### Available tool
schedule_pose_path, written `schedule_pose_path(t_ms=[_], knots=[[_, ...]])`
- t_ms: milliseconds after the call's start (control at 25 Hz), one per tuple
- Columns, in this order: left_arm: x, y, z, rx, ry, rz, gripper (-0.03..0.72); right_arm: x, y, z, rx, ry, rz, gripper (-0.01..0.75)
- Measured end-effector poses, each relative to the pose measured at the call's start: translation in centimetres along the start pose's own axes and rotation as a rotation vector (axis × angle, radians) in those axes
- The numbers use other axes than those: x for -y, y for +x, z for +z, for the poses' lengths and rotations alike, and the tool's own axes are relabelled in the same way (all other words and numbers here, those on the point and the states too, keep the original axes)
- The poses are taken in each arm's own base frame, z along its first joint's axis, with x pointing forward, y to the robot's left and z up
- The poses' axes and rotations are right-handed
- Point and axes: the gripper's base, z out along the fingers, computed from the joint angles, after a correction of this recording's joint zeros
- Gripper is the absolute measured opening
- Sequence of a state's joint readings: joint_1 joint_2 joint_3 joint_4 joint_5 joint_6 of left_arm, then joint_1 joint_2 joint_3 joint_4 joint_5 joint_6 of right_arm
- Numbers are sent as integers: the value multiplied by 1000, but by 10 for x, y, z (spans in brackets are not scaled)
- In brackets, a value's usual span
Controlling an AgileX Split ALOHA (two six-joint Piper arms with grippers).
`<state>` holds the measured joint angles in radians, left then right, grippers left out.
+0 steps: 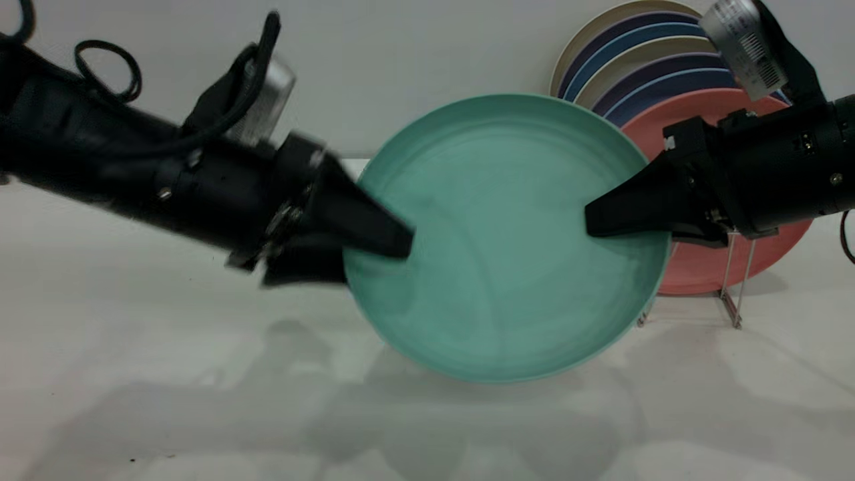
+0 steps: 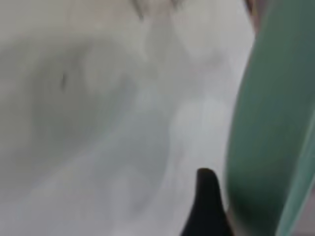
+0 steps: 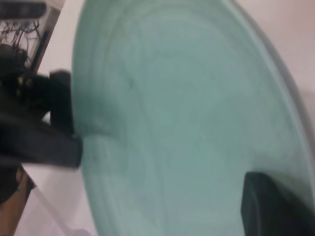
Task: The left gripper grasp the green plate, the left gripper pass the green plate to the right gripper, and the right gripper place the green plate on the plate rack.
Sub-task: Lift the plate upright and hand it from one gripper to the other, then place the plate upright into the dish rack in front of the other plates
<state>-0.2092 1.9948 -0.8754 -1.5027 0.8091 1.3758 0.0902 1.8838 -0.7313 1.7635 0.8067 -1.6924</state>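
The green plate [image 1: 501, 267] stands upright above the table between both arms. My right gripper [image 1: 621, 224] is shut on its right rim, one jaw across the plate's face and the other behind it. My left gripper [image 1: 377, 257] is at the plate's left rim, open, with one jaw in front of the plate and one behind. In the left wrist view one finger [image 2: 206, 206] stands beside the plate's edge [image 2: 261, 137]. The right wrist view shows the plate's face [image 3: 187, 123], one right finger [image 3: 275, 206] on it and the left gripper [image 3: 49, 142] at the far rim. The plate rack [image 1: 731, 294] stands behind the right gripper.
A salmon-pink plate [image 1: 708, 267] stands in the rack at the right. Several more plates [image 1: 641, 53] in cream, purple and blue stand behind it in the rack. The white table [image 1: 200, 401] lies below the arms.
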Motion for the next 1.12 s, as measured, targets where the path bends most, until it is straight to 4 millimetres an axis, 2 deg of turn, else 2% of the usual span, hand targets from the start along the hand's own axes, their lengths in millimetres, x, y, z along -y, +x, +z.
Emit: schedule_pose_path(t_ms=[120,320,400,480,640,800,960,1120], knots=[[-12,8,-16,-98,-48,-25,619,2,0,-1,4,10,-22,71],[-32,4,-63,-97,-193,-79,588,11,-5,-8,19,35,-34,71],[-40,-1,-81,-85,-278,-99,578,13,-13,-11,-1,41,-107,71],[-47,-5,-94,-111,-365,-127,575,11,-23,-14,-61,50,-249,71],[-55,-11,-109,-193,-525,-175,573,1,-57,-26,-176,110,-509,71],[-59,-20,-121,-225,-650,-196,572,-20,-91,-41,-330,192,-760,71],[-60,-22,-125,-241,-689,-199,570,-47,-119,-50,-469,347,-943,71],[-60,-22,-126,-245,-695,-199,570,-65,-135,-52,-566,536,-1095,71]])
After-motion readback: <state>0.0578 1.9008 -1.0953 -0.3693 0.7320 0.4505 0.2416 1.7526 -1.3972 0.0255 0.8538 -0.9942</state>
